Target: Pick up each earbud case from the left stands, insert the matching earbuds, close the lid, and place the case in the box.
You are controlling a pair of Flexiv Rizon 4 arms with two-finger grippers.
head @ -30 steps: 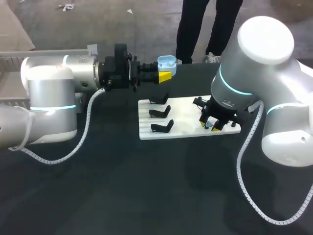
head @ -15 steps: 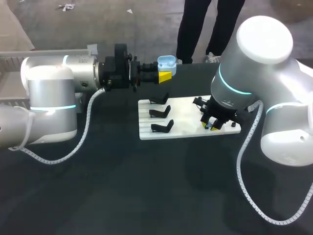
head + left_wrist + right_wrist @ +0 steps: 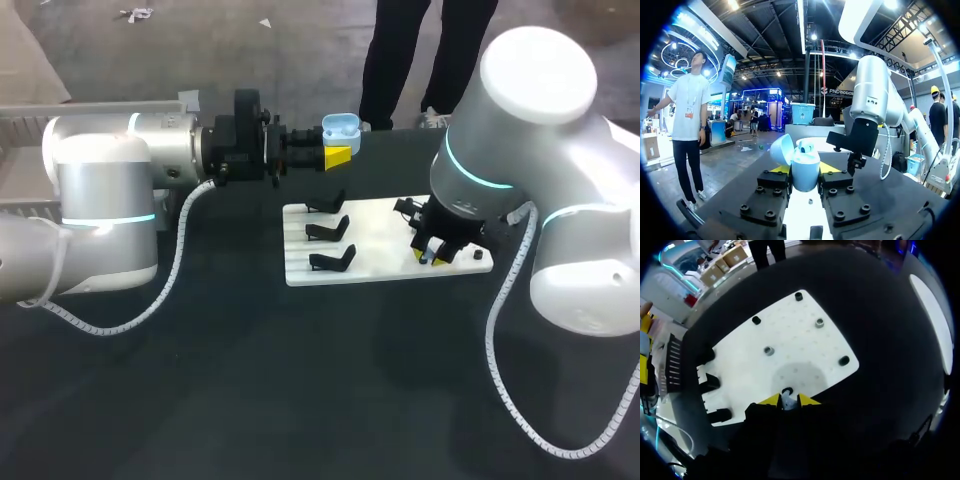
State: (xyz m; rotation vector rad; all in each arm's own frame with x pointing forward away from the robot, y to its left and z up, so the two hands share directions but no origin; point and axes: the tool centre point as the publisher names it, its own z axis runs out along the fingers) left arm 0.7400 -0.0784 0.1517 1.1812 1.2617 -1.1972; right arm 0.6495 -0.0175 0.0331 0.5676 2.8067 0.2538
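My left gripper (image 3: 338, 152) is held sideways above the table's far edge, shut on a light blue earbud case (image 3: 341, 127) with its lid open. In the left wrist view the case (image 3: 806, 162) sits between the yellow tips, lid (image 3: 782, 149) tipped back, with one earbud (image 3: 806, 146) inside. My right gripper (image 3: 432, 255) points down at the right part of the white board (image 3: 375, 225). The right wrist view shows that gripper (image 3: 788, 400) with its tips close together, pinching a small white earbud (image 3: 786, 401) just above the board (image 3: 790, 340).
Three black stands (image 3: 328, 230) line the board's left side, all bare. Small black and grey pegs (image 3: 769, 350) dot the board's right half. Dark tabletop (image 3: 300, 380) spreads around the board on the near side.
My right gripper's fingers have closed in on the small earbud at the board. The left arm with the case has not moved.
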